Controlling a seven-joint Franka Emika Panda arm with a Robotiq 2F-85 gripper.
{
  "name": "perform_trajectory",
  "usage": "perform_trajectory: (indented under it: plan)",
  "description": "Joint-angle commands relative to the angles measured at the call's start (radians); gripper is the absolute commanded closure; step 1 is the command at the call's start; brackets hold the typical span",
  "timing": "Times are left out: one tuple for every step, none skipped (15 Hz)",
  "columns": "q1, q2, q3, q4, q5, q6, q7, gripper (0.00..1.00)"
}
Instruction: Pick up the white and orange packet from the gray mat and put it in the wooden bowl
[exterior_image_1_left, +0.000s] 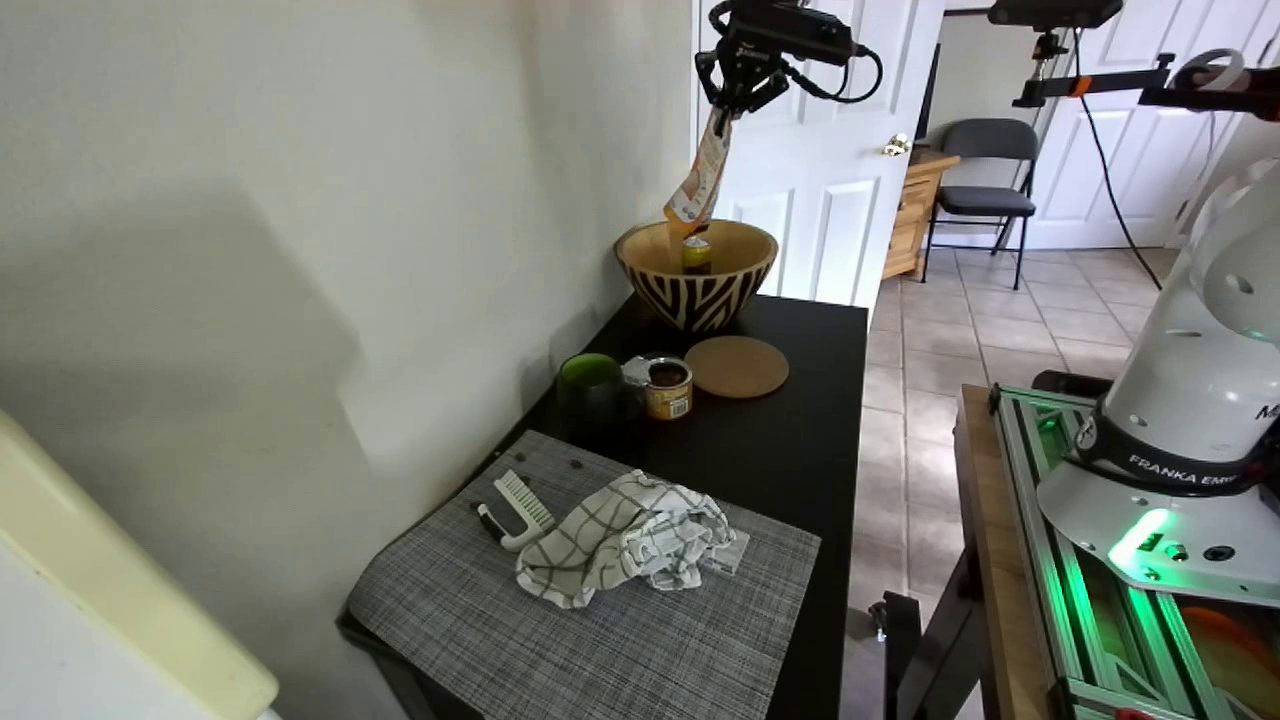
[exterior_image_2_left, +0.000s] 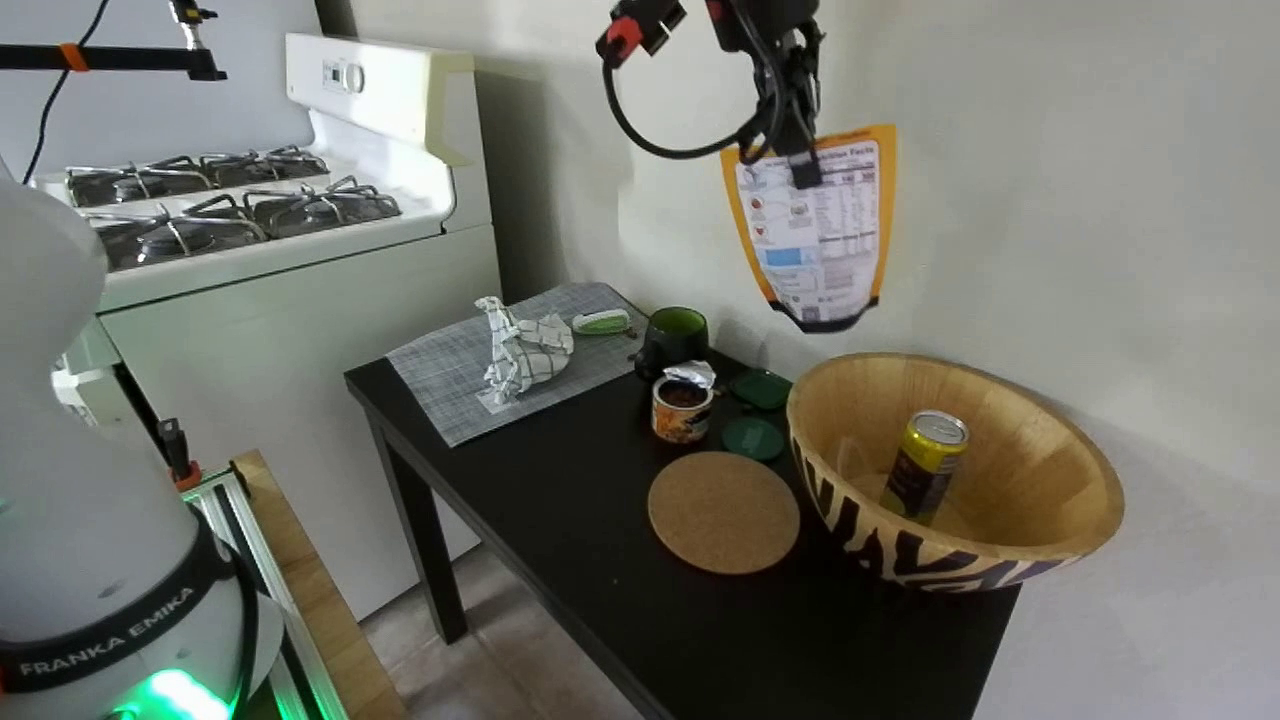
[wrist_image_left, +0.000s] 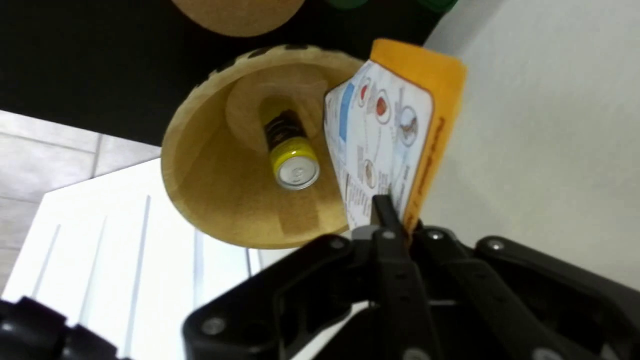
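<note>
Your pick looks done: the white and orange packet (exterior_image_2_left: 830, 235) is clear of the gray mat (exterior_image_1_left: 650, 650) and hangs from the gripper (exterior_image_2_left: 804, 170), whose fingers are pinched together on the packet's upper edge; most of the carry looks done too; in an exterior view the packet's lower edge is above the far left rim of the wooden bowl (exterior_image_2_left: 1030, 470), apart from it; in the wrist view it covers part of the bowl's right rim, so you cannot be sure it hangs wholly over the opening; the placing is not yet done; what remains for you, I judge, is to centre it, lower it and let go; a can (exterior_image_2_left: 925, 460) sits tilted inside the bowl, so the packet may come to rest against it.
</note>
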Motion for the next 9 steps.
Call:
perform_trajectory:
  plan:
    - [-0.067, 0.127, -0.013, 0.104, -0.142, -0.038, 0.176, 0.99]
    - [-0.078, 0.161, -0.026, 0.131, -0.186, -0.048, 0.22, 0.99]
    - [-0.08, 0.188, -0.045, 0.156, -0.217, -0.067, 0.259, 0.99]
    - [-0.075, 0.209, -0.07, 0.18, -0.232, -0.096, 0.283, 0.99]
    - [-0.069, 0.231, -0.095, 0.212, -0.244, -0.134, 0.305, 0.99]
    - [-0.059, 0.255, -0.12, 0.237, -0.251, -0.167, 0.319, 0.99]
    - [-0.052, 0.272, -0.144, 0.266, -0.257, -0.202, 0.327, 0.99]
    - [-0.045, 0.288, -0.166, 0.287, -0.26, -0.226, 0.334, 0.99]
    - [-0.038, 0.304, -0.184, 0.313, -0.248, -0.244, 0.331, 0.99]
